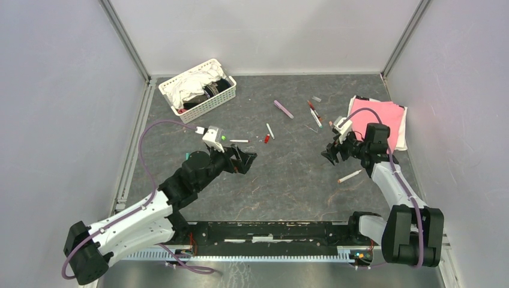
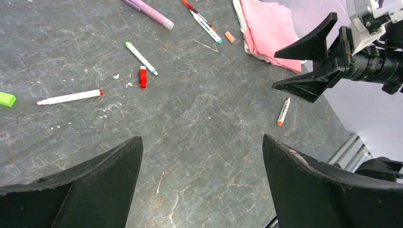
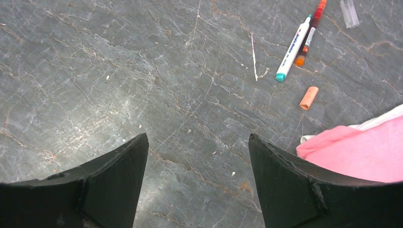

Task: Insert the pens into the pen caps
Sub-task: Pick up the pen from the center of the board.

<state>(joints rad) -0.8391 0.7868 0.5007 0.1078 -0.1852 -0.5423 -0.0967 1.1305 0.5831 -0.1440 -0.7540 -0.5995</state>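
Observation:
Both grippers are open and empty, hovering over the table. My left gripper (image 1: 247,161) (image 2: 202,156) is near a white pen with a red end (image 2: 71,97), a red cap (image 2: 143,76), a green cap (image 2: 6,99) and a green-tipped pen (image 2: 141,58). My right gripper (image 1: 331,153) (image 3: 197,142) is short of a teal pen (image 3: 292,47), a red-and-orange pen (image 3: 311,31) and an orange cap (image 3: 309,98). A purple pen (image 1: 283,108) lies farther back. An orange-tipped pen (image 1: 349,176) lies near the right arm.
A white basket (image 1: 198,90) of cloths stands at the back left. A pink cloth (image 1: 378,120) lies at the right, under the right wrist. A clear cap (image 3: 350,13) and a thin white sliver (image 3: 253,56) lie near the teal pen.

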